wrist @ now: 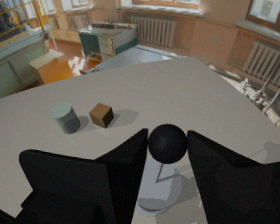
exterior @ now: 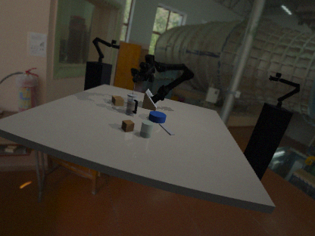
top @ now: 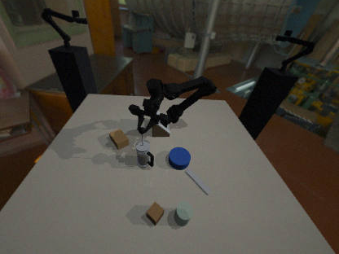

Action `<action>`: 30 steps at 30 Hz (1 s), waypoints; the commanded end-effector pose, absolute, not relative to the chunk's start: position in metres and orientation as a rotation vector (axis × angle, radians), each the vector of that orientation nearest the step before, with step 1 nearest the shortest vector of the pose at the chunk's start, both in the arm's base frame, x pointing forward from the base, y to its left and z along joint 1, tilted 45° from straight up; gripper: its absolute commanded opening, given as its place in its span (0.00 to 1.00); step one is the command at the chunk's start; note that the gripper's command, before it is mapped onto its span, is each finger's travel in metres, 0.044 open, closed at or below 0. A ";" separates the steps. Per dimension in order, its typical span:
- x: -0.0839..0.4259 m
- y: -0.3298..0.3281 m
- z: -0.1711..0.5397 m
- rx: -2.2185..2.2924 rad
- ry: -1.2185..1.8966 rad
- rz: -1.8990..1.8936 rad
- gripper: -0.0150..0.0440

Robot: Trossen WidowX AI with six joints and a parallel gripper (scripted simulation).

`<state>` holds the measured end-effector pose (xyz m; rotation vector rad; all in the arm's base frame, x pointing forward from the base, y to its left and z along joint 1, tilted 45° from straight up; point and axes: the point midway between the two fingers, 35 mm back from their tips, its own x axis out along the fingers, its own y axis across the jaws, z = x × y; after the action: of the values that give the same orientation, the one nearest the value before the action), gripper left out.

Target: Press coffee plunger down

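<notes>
Dim hall: windows, red-brown floor, orange door, grey pillar.

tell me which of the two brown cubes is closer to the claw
The brown cube beside the coffee press, at the claw's side. The other brown cube sits far off, next to the pale green cylinder.

The arm was matte black throughout, built of rounded, tubular links joined by bulkier cylindrical joints. Its gripper was equally black, with two broad, flat-faced fingers of angular, wedge-like outline. No markings, cables or screws could be made out.
</notes>
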<state>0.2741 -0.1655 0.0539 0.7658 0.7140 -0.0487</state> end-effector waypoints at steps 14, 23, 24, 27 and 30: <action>0.269 -0.139 0.022 0.778 0.751 -0.049 0.46; 0.268 -0.128 0.011 0.779 0.750 -0.049 0.46; 0.268 -0.127 0.010 0.779 0.749 -0.049 0.46; 0.268 -0.124 0.007 0.779 0.749 -0.049 0.46; 0.269 -0.120 0.003 0.780 0.748 -0.049 0.46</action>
<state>0.2750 -0.1350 0.0186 0.7540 0.7039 -0.0512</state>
